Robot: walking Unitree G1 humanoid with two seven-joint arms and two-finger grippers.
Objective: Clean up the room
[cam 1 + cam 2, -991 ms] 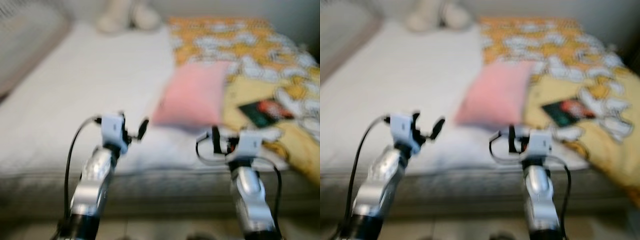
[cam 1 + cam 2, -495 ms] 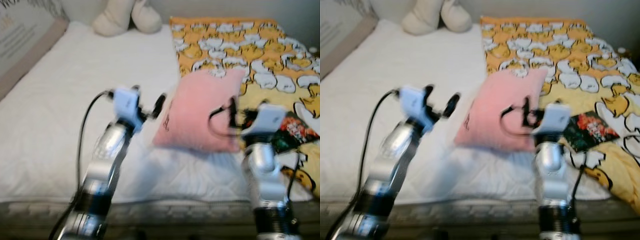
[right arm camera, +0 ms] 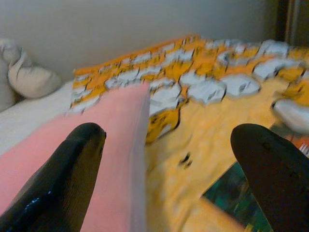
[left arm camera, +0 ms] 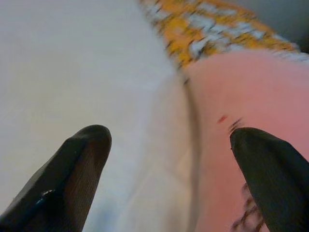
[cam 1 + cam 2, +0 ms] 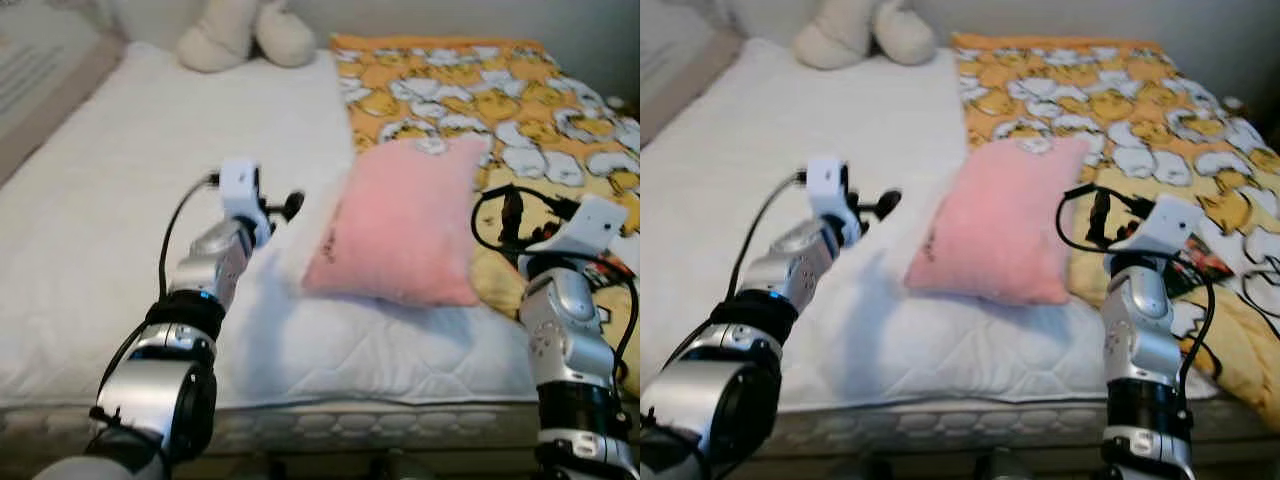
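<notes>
- white mattress (image 5: 120, 200) runs across the bedroom scene, with a yellow-and-orange patterned blanket (image 5: 480, 80) over its right part and a cream plush toy (image 5: 240, 30) at the head end.
- pink pillow (image 5: 400, 235) lies where mattress meets blanket, its long axis running from the bed's near edge toward the plush toy, its right side resting on the blanket.
- left end effector (image 5: 278, 208) hovers just beside the pillow's left edge, fingers spread wide; in the left wrist view the pillow's edge sits between the two fingertips (image 4: 77, 164).
- right end effector (image 5: 515, 215) hangs just off the pillow's right edge over the blanket, fingers also parted, with a dark printed packet (image 3: 236, 193) lying past it, away from the pillow.
- judged from this, the pillow sits between both arms; the left looks nearer to a grip on the edge, while the right flanks the opposite side.
</notes>
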